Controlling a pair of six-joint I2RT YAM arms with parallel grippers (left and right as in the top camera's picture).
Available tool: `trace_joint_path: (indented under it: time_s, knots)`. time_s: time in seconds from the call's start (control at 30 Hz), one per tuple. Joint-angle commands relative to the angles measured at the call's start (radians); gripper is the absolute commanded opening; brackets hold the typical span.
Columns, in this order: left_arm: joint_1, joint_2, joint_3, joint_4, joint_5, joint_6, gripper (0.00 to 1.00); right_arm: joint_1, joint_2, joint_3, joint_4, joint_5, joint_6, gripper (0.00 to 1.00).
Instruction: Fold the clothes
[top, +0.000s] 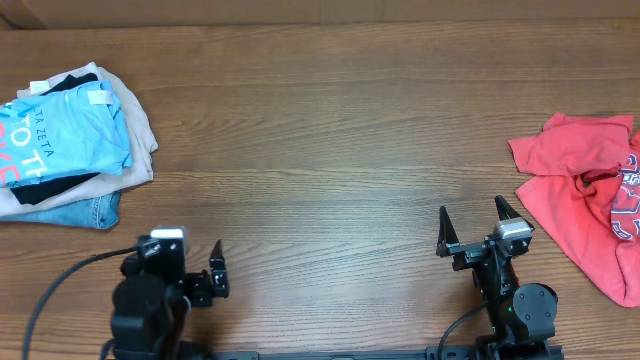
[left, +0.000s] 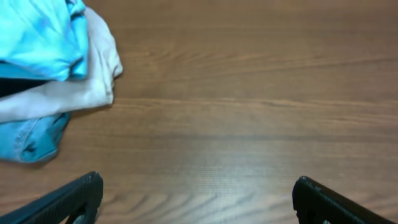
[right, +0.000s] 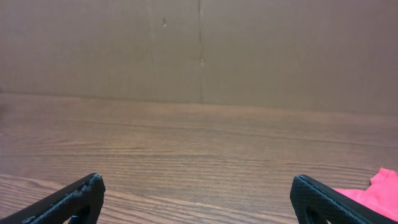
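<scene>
The light blue T-shirt (top: 60, 135), with white print and red-orange lettering, lies folded on top of a pile at the far left. In the left wrist view it shows at the top left (left: 37, 37). The red T-shirt (top: 585, 190) lies crumpled at the right edge; a corner of it shows in the right wrist view (right: 376, 186). My left gripper (top: 180, 265) (left: 196, 196) is open and empty near the front edge, right of the pile. My right gripper (top: 473, 225) (right: 196, 196) is open and empty, just left of the red shirt.
Under the blue shirt lie a beige garment (top: 135, 130) (left: 81, 87), a black one and blue denim (top: 85, 210) (left: 28, 140). The wooden table (top: 320, 150) runs between the two piles. A cardboard wall (right: 199, 50) stands behind the table.
</scene>
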Motion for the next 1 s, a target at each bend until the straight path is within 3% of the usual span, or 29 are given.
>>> trace_joint_path:
  time_s: [0.0, 0.23, 0.4, 0.5, 0.63, 0.97]
  knots:
    - [0.011, -0.093, -0.144, 0.131, -0.011, -0.061, 1.0, 0.003, -0.009, -0.01, 0.003, 0.009, -0.004, 1.0]
    - [0.025, -0.199, -0.376, 0.511, -0.022, -0.087, 1.0, 0.003, -0.009, -0.01, 0.003, 0.009, -0.004, 1.0]
    - [0.062, -0.249, -0.524, 0.825, -0.017, -0.005, 1.0, 0.003, -0.009, -0.01, 0.003, 0.01, -0.004, 1.0]
    - [0.077, -0.248, -0.525, 0.826, -0.01, 0.047, 1.0, 0.003, -0.009, -0.01, 0.003, 0.009, -0.004, 1.0]
    - [0.08, -0.248, -0.524, 0.735, 0.0, 0.043, 1.0, 0.003, -0.009, -0.01, 0.003, 0.009, -0.004, 1.0]
    - [0.08, -0.247, -0.524, 0.734, 0.015, 0.043, 1.0, 0.003, -0.009, -0.01, 0.003, 0.01, -0.004, 1.0]
